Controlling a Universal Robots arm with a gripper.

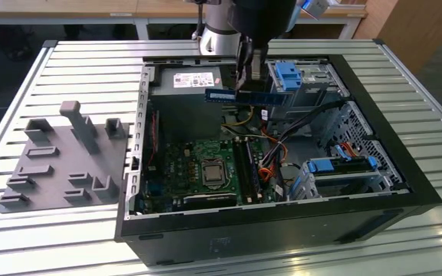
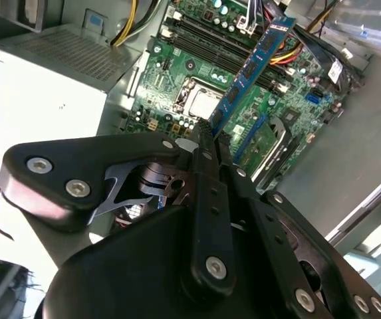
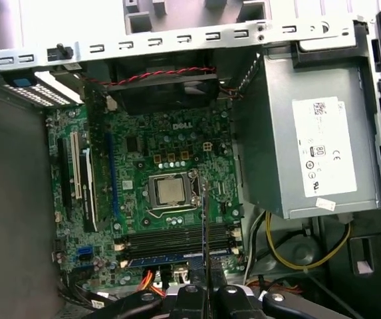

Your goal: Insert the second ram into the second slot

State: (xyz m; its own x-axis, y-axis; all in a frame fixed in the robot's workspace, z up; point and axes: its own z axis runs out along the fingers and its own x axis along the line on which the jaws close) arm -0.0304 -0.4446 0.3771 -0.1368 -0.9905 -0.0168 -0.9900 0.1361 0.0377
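Note:
My gripper [image 1: 244, 86] hangs over the open computer case, shut on the second ram [image 1: 247, 96], a thin blue stick with a pale label. I hold the stick level, high above the motherboard [image 1: 198, 167] and close to the power supply. In the second wrist view it [image 2: 253, 66] sticks out from my fingertips [image 2: 207, 139] over the board. The first wrist view shows it edge-on [image 3: 204, 226], crossing the dark memory slots [image 3: 177, 236] below the processor [image 3: 170, 191]. A blue strip [image 3: 170, 258] lies along the slot row nearest the cables.
The grey power supply [image 1: 190, 86] fills the case's far corner. Drive cages with blue latches [image 1: 290, 75] [image 1: 336, 167] stand at the exterior view's right. Orange and yellow cables [image 1: 271, 155] run beside the slots. A grey holder fixture [image 1: 60, 155] sits left of the case.

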